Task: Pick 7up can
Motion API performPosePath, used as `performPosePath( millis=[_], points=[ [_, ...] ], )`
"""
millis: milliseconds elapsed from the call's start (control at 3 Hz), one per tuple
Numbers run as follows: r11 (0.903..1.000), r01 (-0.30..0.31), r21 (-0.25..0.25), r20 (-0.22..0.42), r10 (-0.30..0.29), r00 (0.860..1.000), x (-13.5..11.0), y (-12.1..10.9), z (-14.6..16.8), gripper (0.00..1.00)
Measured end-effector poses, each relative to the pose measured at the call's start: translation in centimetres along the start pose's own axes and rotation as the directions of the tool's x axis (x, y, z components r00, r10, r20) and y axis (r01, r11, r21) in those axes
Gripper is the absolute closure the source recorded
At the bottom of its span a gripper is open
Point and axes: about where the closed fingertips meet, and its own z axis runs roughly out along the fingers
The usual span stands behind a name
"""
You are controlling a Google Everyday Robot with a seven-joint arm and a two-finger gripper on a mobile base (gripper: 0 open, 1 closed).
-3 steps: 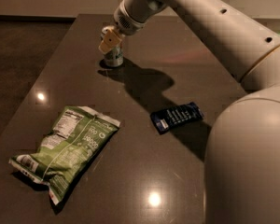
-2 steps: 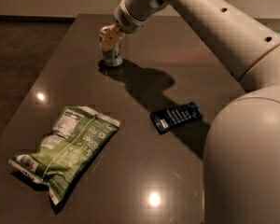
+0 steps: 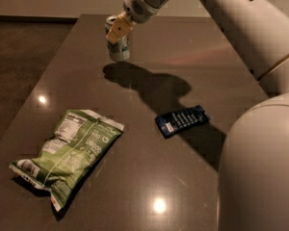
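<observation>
The 7up can (image 3: 121,51), a small pale white-green can with a silver top, is at the far end of the dark table (image 3: 149,177), left of centre. My gripper (image 3: 116,34) comes in from the upper right and is shut on the can. One yellowish finger (image 3: 118,29) lies across the can's front and the other finger is hidden behind it. The can is upright, and its base seems to hang just above the tabletop, with its shadow slightly apart from it.
A large green crinkled snack bag (image 3: 70,153) lies at the table's near left. A small dark blue packet (image 3: 182,120) lies right of centre. My white arm (image 3: 260,153) fills the right side of the view. The table's left edge drops to a dark floor.
The gripper, closed around the can, has risen slightly, and the can has risen with it. The bag and the blue packet have not moved.
</observation>
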Motion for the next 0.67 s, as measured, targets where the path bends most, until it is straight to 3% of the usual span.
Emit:
performPosePath(
  millis=[333,667],
  points=[
    [0.9958,0.086,-0.031,0.019,-0.086,0.996,-1.3,1.8,-3.6,1.0],
    [0.9796,0.191,-0.062,0.046,-0.188,0.981,-2.7,4.0,-7.1,1.0]
  ],
)
